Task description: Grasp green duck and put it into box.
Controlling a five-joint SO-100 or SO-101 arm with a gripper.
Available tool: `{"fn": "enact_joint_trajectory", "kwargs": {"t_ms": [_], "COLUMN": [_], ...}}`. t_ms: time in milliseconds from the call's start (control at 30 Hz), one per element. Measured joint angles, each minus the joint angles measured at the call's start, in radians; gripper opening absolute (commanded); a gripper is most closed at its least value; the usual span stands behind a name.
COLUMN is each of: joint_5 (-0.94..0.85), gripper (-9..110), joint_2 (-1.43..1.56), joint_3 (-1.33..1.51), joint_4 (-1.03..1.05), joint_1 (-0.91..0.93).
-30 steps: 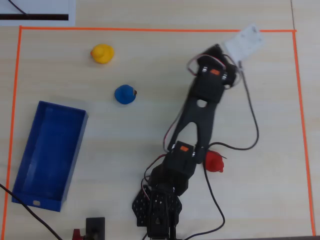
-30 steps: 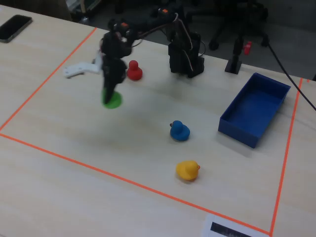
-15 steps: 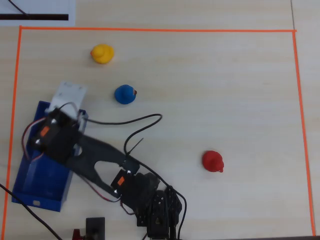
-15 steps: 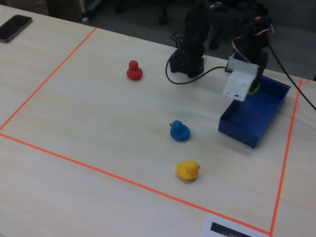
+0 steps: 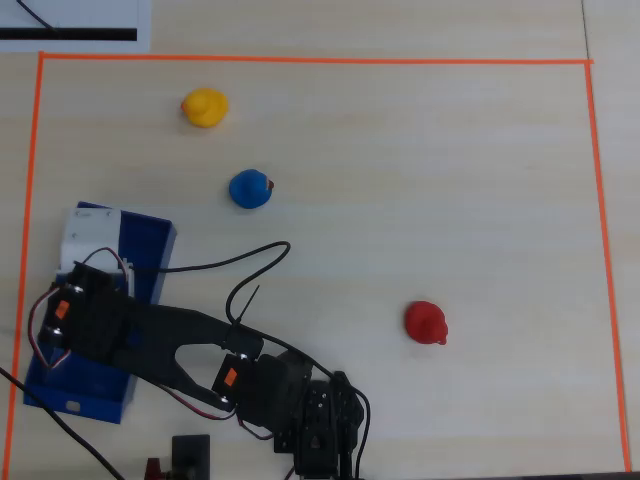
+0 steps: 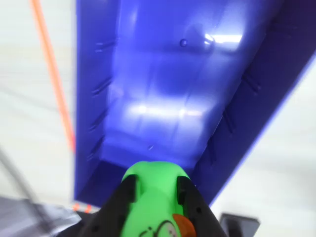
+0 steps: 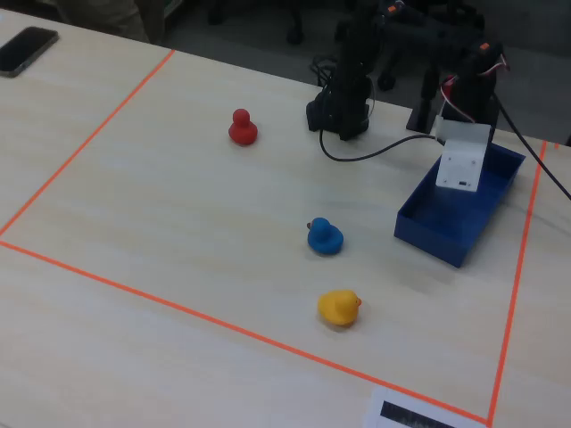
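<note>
Your wrist view is the only one that shows the green duck: it fills the bottom centre of that picture, its orange-red beak at about 5 o'clock on the body, with the two dark fingers pressed against its flanks on either side. The gripper is closed narrowly on the duck, which sits squarely between the jaws with no gap visible. Beyond the duck, toward 12 o'clock, you look straight down into the box, whose glossy blue floor shines with lamp glare; the duck hangs over the near end wall, clear of the floor. An orange tape line runs past the box at 10 o'clock.

In the overhead view, neither the duck nor the jaws can be seen; the arm's wrist and white camera block cover the box from above, at 8 o'clock in the picture. The red duck lies at 4 o'clock, the blue duck at 11 o'clock from centre, and the yellow duck farther out the same way.

In the fixed view, nearest you is the yellow duck, then the blue duck, then the box at 3 o'clock with the white block over its far end. The red duck sits at 11 o'clock. A phone lies at the far left corner.
</note>
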Motion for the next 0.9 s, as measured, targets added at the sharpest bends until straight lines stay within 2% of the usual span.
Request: {"fn": "enact_joint_trajectory", "kwargs": {"t_ms": [33,133,333,367,467,600,800,900], "joint_5": [-0.015,-0.064,-0.156,-0.181,-0.262,-0.434,-0.693,-0.761], "gripper": [46,40,3,0,0,0,0,0], "joint_2": [0.0,0.0,0.144,0.198,0.393,0.723,1.241,1.488], "joint_3": [0.021,0.078,0.103,0.118,0.192,0.354,0.787,1.055], "joint_4": [-0.009,-0.025,-0.025,-0.023,-0.051,-0.187,-0.525,-0.612], "joint_1": [0.002,0.005,0.178,0.229,0.403,0.647,1.062,1.163]}}
